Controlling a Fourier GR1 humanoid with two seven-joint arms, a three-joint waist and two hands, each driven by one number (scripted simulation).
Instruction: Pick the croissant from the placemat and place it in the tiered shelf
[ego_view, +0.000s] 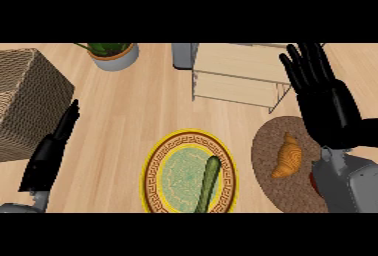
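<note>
Right hand (325, 105), fingers straight and released, hovers apparently above the placemat (266, 136); croissant (286, 156) ungrasped. Approach step: next, lower, curl around it, then carry to tiered shelf (236, 70).

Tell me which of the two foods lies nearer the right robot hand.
The croissant on the brown placemat, just beside the right robot hand; the green cucumber lies farther left on the yellow plate.

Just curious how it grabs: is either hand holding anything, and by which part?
Nothing is held. Both the left hand and right hand are open; the croissant lies on the placemat.
</note>
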